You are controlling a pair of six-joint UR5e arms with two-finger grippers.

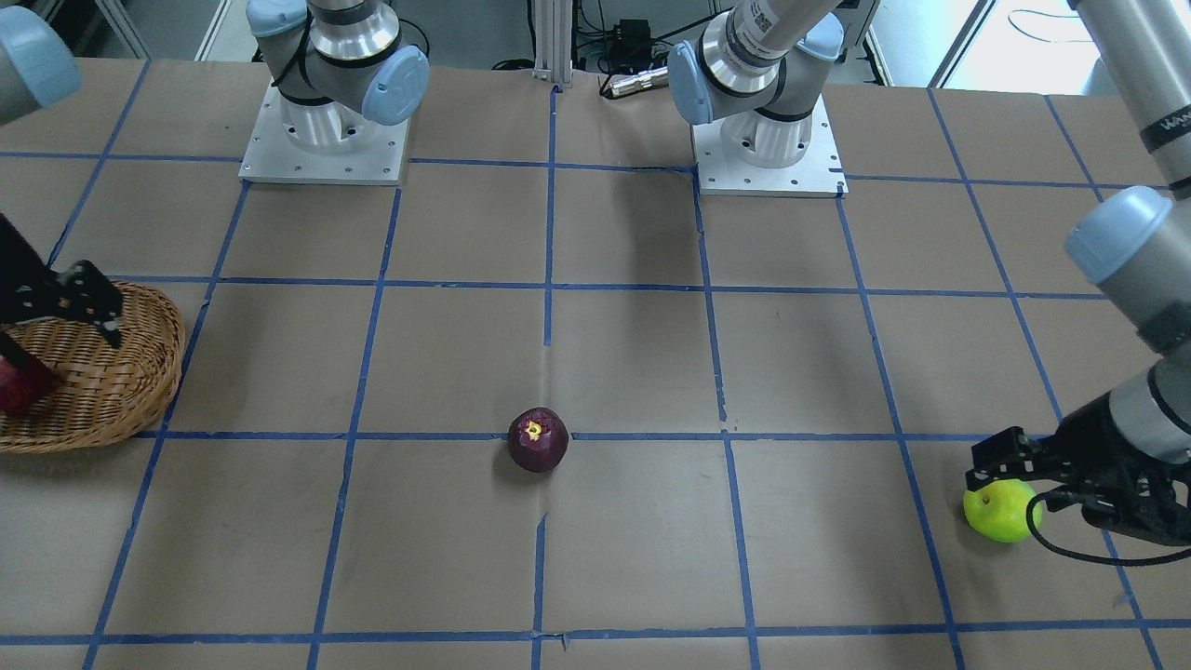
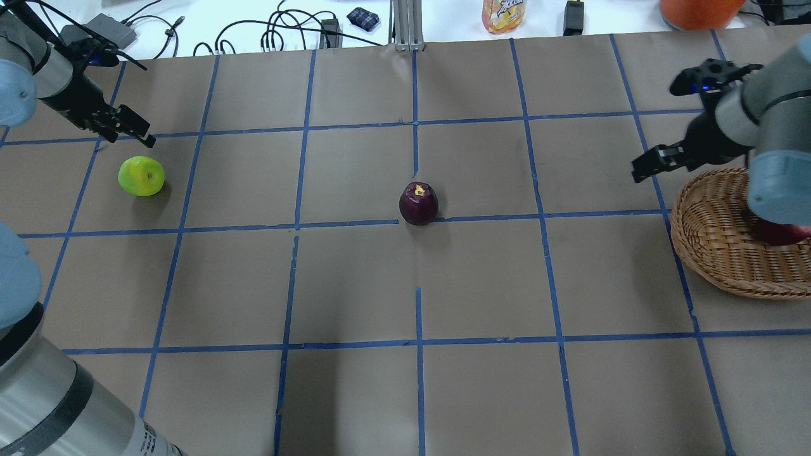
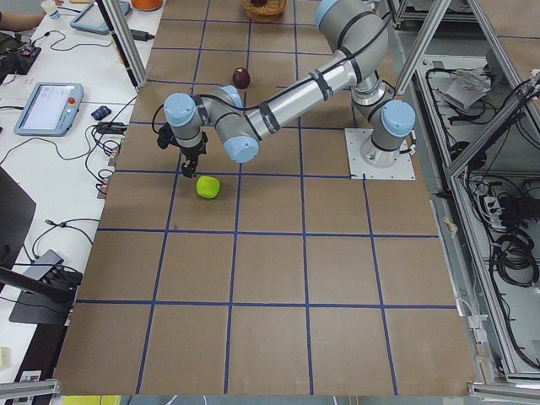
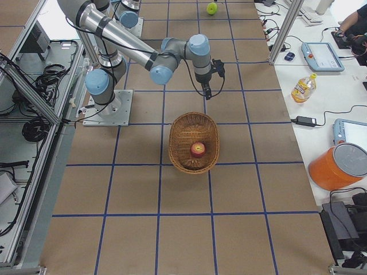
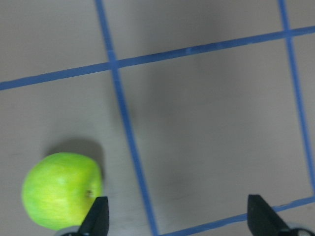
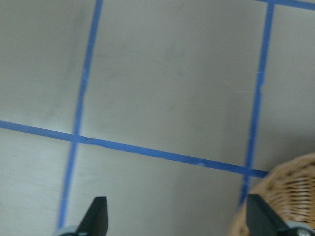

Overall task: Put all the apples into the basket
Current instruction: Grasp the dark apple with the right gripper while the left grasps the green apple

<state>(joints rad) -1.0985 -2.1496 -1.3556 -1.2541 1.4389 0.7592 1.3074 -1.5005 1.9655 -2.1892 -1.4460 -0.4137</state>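
Note:
The lime green apple point(image 2: 140, 176) lies on the table at the left. My left gripper point(image 2: 130, 132) hovers open just beyond it. In the left wrist view the green apple point(image 5: 61, 189) sits beside the left fingertip point(image 5: 97, 216), outside the gap. The dark purple apple point(image 2: 418, 202) stands alone at the table's middle. The wicker basket point(image 2: 716, 253) is at the right and holds the red apple point(image 4: 198, 149), which my right arm partly hides from overhead. My right gripper point(image 2: 652, 163) is open and empty, just beyond the basket's far rim point(image 6: 290, 191).
The brown table is marked by a blue tape grid. A bottle point(image 2: 504, 12), an orange container point(image 2: 697, 7) and cables point(image 2: 279, 31) lie on the white bench beyond the far edge. The two arm bases point(image 1: 321, 140) point(image 1: 768, 149) stand on the robot's side.

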